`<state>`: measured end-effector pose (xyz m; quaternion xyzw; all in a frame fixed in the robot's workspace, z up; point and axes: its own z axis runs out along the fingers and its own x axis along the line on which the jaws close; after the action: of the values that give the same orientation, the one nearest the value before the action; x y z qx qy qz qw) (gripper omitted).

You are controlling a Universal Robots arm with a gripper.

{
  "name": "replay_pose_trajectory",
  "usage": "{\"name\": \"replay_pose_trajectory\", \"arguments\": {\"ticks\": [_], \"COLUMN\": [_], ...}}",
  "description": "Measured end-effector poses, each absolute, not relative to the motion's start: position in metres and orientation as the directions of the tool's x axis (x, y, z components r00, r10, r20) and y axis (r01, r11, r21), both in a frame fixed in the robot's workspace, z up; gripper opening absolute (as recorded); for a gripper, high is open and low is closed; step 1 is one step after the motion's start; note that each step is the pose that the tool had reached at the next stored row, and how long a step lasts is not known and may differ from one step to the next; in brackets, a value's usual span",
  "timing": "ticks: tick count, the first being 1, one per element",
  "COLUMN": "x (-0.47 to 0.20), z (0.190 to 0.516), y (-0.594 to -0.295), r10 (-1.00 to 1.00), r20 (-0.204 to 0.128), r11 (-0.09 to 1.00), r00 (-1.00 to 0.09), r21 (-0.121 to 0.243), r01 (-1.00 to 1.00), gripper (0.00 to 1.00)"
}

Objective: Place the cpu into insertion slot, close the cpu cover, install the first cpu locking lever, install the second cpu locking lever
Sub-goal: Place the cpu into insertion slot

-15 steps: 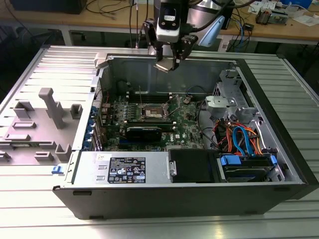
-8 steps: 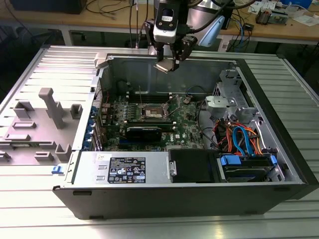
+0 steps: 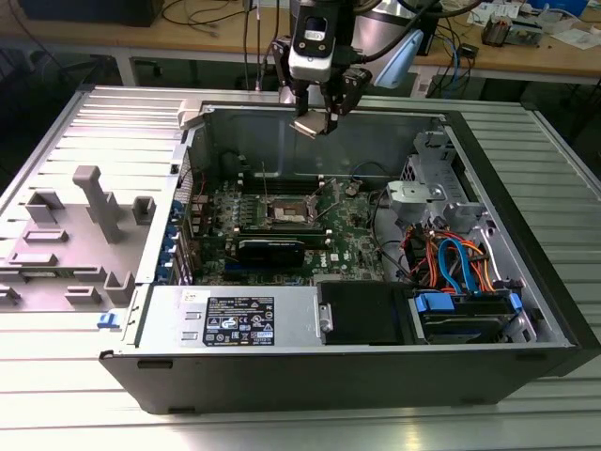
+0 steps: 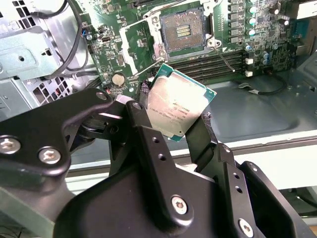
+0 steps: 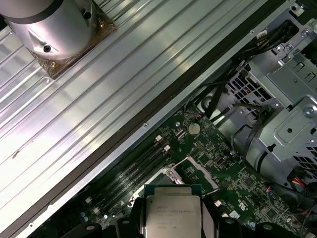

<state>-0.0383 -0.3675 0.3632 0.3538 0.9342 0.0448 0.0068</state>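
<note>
1. Ribbed metal table (image 3: 282, 423) carrying the open computer case (image 3: 376, 362): your gripper (image 3: 317, 115) is clenched on the cpu (image 3: 310, 126), high over the case's far wall.
2. Insertion slot (image 3: 289, 214) waits mid-motherboard, well below. I'd square the chip's edges to its frame and lower it flat, no forcing.
3. Second wrist view gives you the slot's bare contact field; exterior view gives you the height left.

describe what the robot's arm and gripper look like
The gripper is matte black, built from flat, angular linkage plates. Its fingers are thick black bars with small round holes. Silver screws sit at the joints. In the exterior view the arm's wrist is a silver-grey block with black parts around it.
</note>
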Motion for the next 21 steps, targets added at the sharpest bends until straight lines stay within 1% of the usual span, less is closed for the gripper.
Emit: {"name": "replay_pose_trajectory", "arguments": {"ticks": [4,13,21], "x": [-0.0383,-0.0383,-0.0383], "z": [0.3628,0.3608,0.3608], "y": [-0.3675,-0.3676,-0.3675], "r10": [0.679,0.763,0.763], "r20": [0.019,0.019,0.019], "r11": [0.73,0.643,0.642], "r00": [-0.734,-0.647,-0.646], "r21": [0.089,0.089,0.088], "r01": [0.678,0.761,0.761], "gripper": [0.55,0.55,0.55]}}
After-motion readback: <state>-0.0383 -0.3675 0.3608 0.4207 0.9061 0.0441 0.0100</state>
